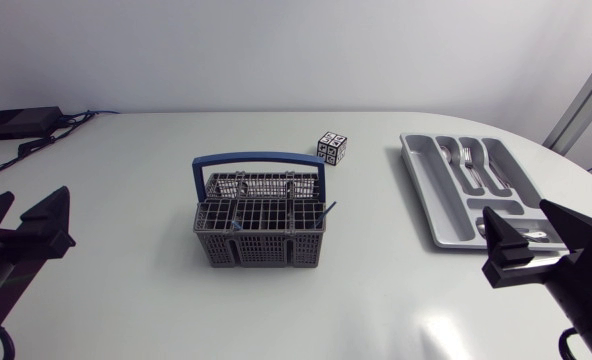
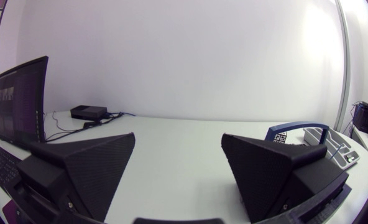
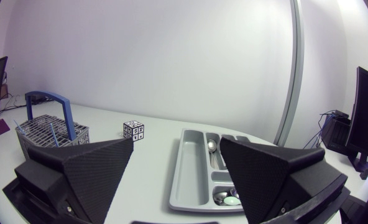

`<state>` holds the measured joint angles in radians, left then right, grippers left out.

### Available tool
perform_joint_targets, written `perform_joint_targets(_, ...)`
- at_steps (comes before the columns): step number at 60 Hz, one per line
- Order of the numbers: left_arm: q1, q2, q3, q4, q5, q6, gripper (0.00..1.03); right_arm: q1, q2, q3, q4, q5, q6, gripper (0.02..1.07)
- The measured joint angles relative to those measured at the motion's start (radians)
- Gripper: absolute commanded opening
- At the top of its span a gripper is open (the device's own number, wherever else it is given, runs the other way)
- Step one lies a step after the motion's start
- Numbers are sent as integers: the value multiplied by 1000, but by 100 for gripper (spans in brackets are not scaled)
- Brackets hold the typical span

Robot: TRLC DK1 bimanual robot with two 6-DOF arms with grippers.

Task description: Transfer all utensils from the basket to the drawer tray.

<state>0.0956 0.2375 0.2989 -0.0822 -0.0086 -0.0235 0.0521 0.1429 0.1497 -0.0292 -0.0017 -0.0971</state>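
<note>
Your left gripper [image 1: 34, 200] and right gripper [image 1: 518, 215] are spread wide, holding nothing. Thin dark utensil [image 1: 324, 212] at the right edge of the blue-handled grey grid basket [image 1: 261, 245] looks light, stiff, slippery. Pinch its exposed stem.

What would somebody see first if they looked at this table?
Probably the grey basket with its big blue handle, standing in the middle of the table. To its right lies a grey tray with forks already in it. Between the two, further back, sits a small black-and-white cube.
</note>
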Motion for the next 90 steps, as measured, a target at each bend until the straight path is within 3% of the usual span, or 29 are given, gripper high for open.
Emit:
perform_joint_targets(18, -122, 239, 143, -146, 0, -108, 96, 106, 205, 114, -13, 24, 17, 102)
perform_joint_targets(37, -285, 382, 240, -266, -28, -129, 96, 208, 391, 288, -175, 32, 45, 102)
perform_joint_targets(50, -357, 418, 249, -295, -23, 30, 96, 253, 547, 357, -241, 28, 44, 102)
perform_joint_targets(67, -404, 467, 257, -311, 90, 134, 96, 333, 669, 426, -307, -3, -56, 102)
perform_joint_targets(80, -401, 527, 257, -294, 146, 338, 96, 358, 805, 473, -343, -101, -108, 102)
perform_joint_targets(90, -385, 579, 257, -294, 196, 419, 96, 362, 879, 486, -346, -153, -138, 102)
